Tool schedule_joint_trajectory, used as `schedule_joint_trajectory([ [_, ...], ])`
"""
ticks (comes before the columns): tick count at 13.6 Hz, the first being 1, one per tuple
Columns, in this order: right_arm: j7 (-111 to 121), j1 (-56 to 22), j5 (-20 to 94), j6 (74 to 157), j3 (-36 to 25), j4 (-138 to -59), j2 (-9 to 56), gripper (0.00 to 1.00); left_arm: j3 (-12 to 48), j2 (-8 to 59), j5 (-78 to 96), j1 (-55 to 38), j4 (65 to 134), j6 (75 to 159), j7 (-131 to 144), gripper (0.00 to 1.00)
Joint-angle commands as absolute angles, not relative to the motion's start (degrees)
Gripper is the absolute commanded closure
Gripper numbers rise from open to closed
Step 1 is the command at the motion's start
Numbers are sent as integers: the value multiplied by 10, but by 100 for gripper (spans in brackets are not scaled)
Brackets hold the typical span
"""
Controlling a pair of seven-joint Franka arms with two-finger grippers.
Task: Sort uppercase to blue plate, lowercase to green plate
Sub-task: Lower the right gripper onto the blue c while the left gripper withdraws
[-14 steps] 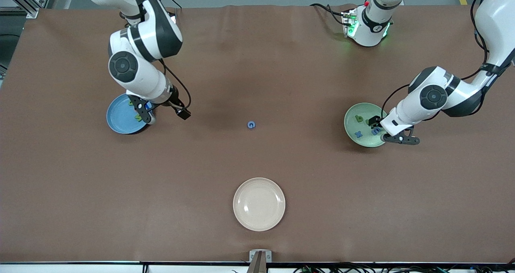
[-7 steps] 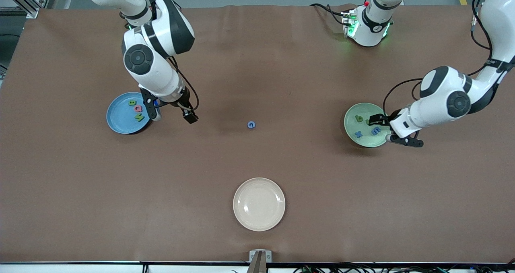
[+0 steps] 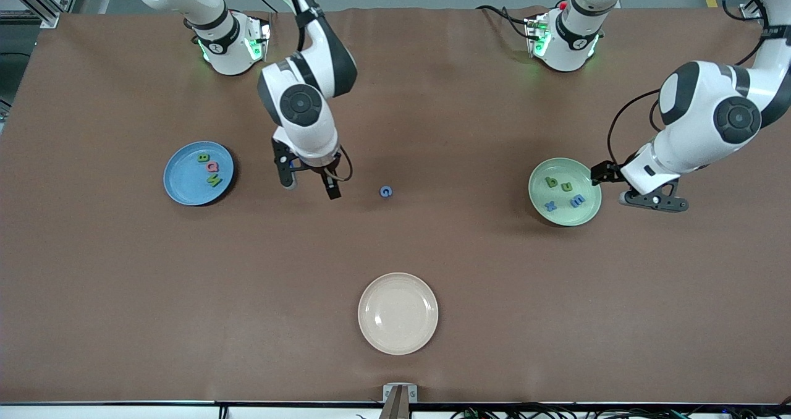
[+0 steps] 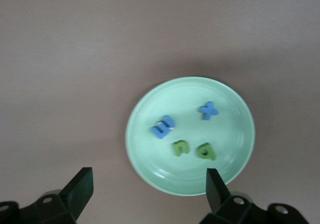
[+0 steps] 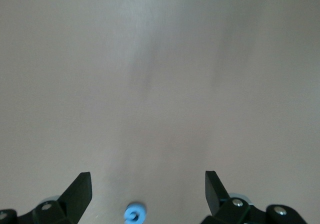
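Right arm swung toward blue G (image 3: 385,191), brown table (image 3: 432,240)

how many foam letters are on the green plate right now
4, all on the green plate: green b, green u, blue x, blue m. None seem hidden.

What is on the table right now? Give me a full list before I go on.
blue plate: one, medium blue, toward the right arm's end of the table
capital letters on the blue plate: three, green B, pink Q, green N
blue G: one, loose on the bare table between the two coloured plates
green plate: one, pale mint, toward the left arm's end
small letters on the green plate: four, green b, green u, blue x, blue m
cream plate: one, empty, nearest the front camera
right gripper: open, empty, over bare table beside the blue G
left gripper: open, empty, beside the green plate
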State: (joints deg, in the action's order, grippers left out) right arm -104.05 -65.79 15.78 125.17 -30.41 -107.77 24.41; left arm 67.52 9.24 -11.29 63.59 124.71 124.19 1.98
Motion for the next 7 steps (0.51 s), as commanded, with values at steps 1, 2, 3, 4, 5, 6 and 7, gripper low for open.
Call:
schedule_joint_trajectory([
  [1,-1078,-664,191,1286,-287,-1042,287,0,669,37,-65,635,1176,1162,8,1],
  [2,-1080,-665,202,1309,-282,-1040,302,0,667,41,-53,635,1133,1122,8,1],
  [3,-1083,-664,217,1322,-272,-1037,315,0,662,43,-48,636,1091,1089,8,1],
  [4,-1085,-665,233,1331,-266,-1031,331,0,657,43,-42,635,1057,1069,9,1],
  [5,-1099,-666,241,1338,-261,-1021,351,1,656,43,-35,636,1025,1051,9,1],
  [6,-1117,-669,241,1337,-258,-1006,366,2,650,43,-33,636,993,1030,8,1],
  [7,-1126,-671,241,1339,-256,-999,373,3,643,43,-32,636,963,1000,7,1],
])
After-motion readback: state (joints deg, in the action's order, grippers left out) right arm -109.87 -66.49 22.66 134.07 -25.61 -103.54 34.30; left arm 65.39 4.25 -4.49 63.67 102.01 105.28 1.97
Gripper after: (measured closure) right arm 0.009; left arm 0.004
